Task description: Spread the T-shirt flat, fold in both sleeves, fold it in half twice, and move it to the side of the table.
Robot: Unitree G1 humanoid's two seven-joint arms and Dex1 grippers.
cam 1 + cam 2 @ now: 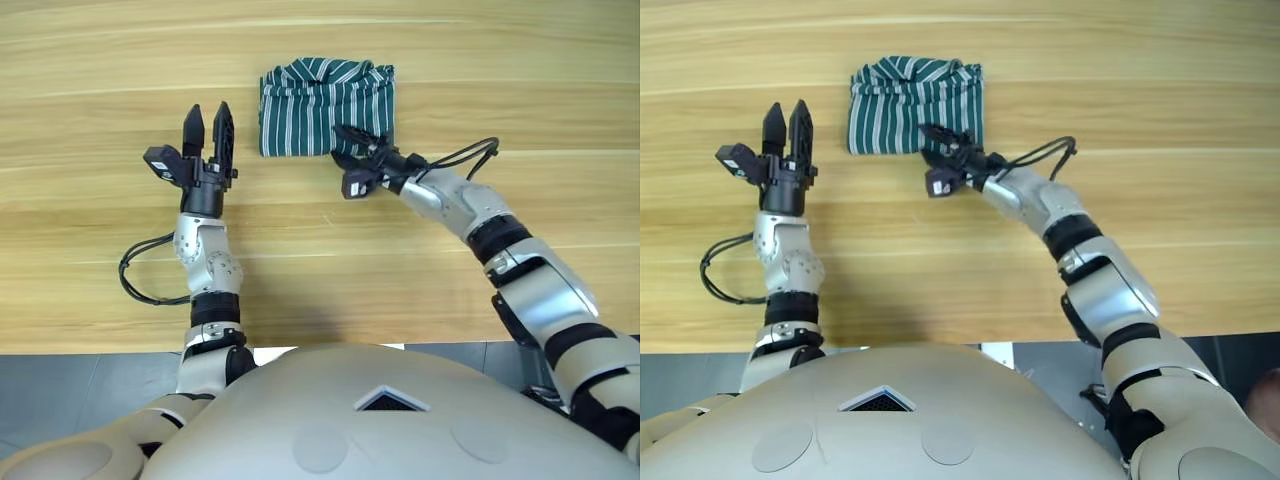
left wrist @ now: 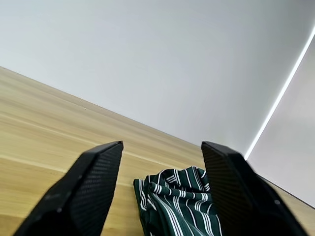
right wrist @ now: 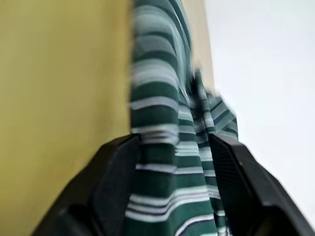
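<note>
Left eye view: the T-shirt (image 1: 327, 107) lies folded into a compact, roughly square bundle on the far middle of the table (image 1: 90, 60), a broad top of pale wood with long straight grain lines. The cloth is soft and dark green with thin white stripes. Its near edge is fairly straight, while the far edge bunches into rumpled, uneven folds.

The left gripper (image 1: 208, 125) stands over bare wood just to the left of the bundle and apart from it. Its two black, tapered fingers point away from the robot, spread with a clear gap and nothing between them. In the left wrist view those fingers (image 2: 93, 182) show a fine, mesh-like texture on their flat inner faces, and the striped cloth sits beyond them on the wood, in front of a smooth pale wall (image 2: 147, 59).

The right gripper (image 1: 338, 142) is at the bundle's near right corner, angled in from the right. Its slim black fingers are spread, one lying over the cloth and one at the edge. In the right wrist view the layered striped folds fill the gap between the fingers (image 3: 118, 167); I cannot tell whether the pads press the fabric.

A black cable (image 1: 135, 275) loops beside the left forearm
</note>
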